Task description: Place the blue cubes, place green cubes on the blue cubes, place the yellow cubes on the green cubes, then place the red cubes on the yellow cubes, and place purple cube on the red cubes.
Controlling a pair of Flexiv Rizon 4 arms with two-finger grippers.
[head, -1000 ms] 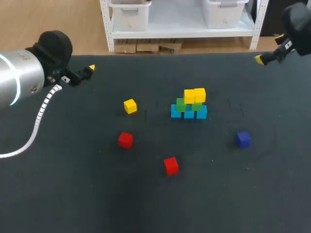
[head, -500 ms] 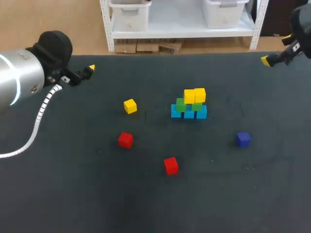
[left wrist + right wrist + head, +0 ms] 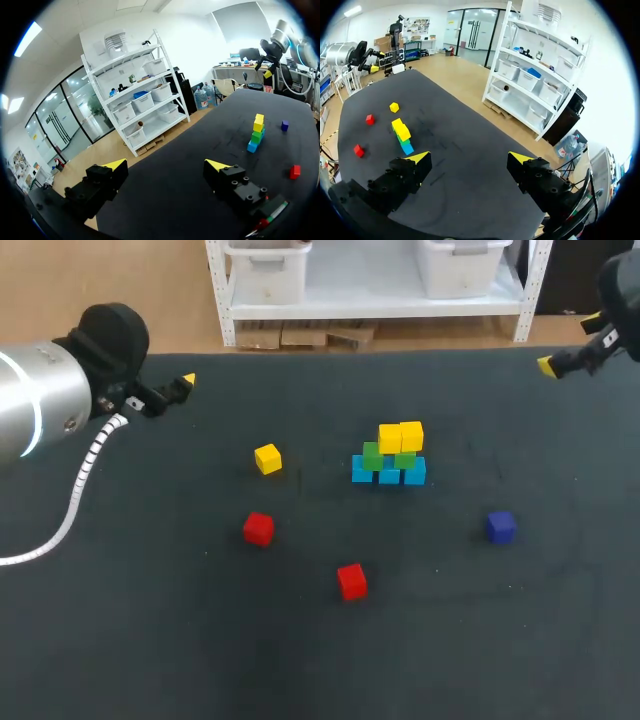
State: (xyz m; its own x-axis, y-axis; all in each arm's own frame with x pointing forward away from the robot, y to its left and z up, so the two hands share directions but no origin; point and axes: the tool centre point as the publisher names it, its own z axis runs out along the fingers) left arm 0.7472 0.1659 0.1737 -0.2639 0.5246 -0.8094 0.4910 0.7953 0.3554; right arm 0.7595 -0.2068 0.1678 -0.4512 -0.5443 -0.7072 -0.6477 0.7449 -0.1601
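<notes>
Gaping wide and empty, left pincer [image 3: 166, 165] and right pincer [image 3: 468, 156], right arm [image 3: 622, 288] mostly cut off overhead.

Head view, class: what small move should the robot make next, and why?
Probably swing the left gripper, its jaws open and empty, toward the loose small yellow cube. It lies on that arm's side, apart from the stack of blue, green and yellow cubes, and the red cubes come after yellow.
</notes>
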